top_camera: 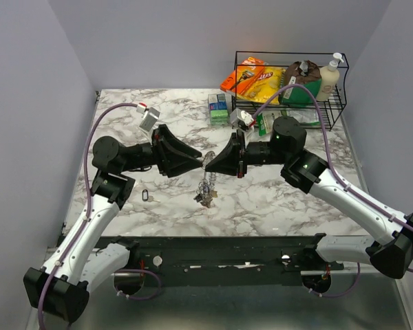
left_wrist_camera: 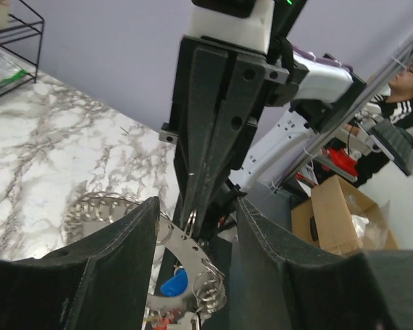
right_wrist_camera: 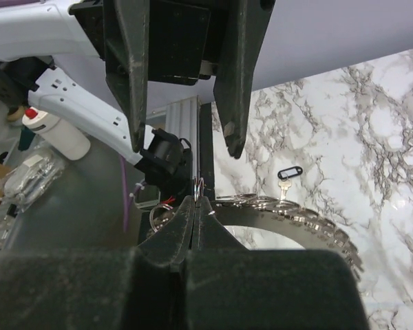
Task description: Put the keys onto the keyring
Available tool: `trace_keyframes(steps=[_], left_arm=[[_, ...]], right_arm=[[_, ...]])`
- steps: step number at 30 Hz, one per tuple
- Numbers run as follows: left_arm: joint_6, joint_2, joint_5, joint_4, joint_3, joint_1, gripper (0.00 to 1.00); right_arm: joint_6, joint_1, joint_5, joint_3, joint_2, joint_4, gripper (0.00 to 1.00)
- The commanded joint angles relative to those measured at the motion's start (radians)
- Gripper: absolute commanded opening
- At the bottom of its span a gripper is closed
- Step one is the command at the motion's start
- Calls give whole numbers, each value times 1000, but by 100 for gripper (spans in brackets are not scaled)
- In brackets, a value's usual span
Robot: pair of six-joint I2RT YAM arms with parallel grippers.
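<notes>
- Right end effector (right_wrist_camera: 197,201): fingers pressed together, clamped on a thin wire loop at the top of the keyring (right_wrist_camera: 310,220), which it holds up over the middle of the counter (top_camera: 296,199).
- Left end effector (left_wrist_camera: 196,202): fingers apart, one either side of the right end effector's tip and holding nothing.
- Keyring: it hangs from the right end effector with the keys (top_camera: 206,198) fanned round it. The lowest keys drop towards the counter, and whether they rest on it cannot be told.
- Loose key (right_wrist_camera: 284,180): it carries a dark tag and lies flat on the counter, well apart from the ring on the left arm's side.
- Handling, as a judgement: the ring is stiff, springy wire, smooth and thin, so it is likely to twist or slip in a pinch. The loaded bunch swings and pulls downwards. The best hold is bare wire beside the split. A key is rigid, light and flat, and is best taken by its head.
- Count: one keyring, one loose key, two end effectors. One blue plastic head (left_wrist_camera: 173,283) shows. The keys on the ring overlap too much to count.
</notes>
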Motion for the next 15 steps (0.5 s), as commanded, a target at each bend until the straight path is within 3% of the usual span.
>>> trace_keyframes(steps=[1,10,15], left_arm=[[82,14,47,-84,43,-45,54],[214,23,22,-251,72,-63,47],[228,21,16,-267,74,-66,41]], right_arm=[[31,-11,-65,43,-8,78,1],[54,-23,-77,37,-14,98,1],[57,-26,-85,35,-13,104,1]])
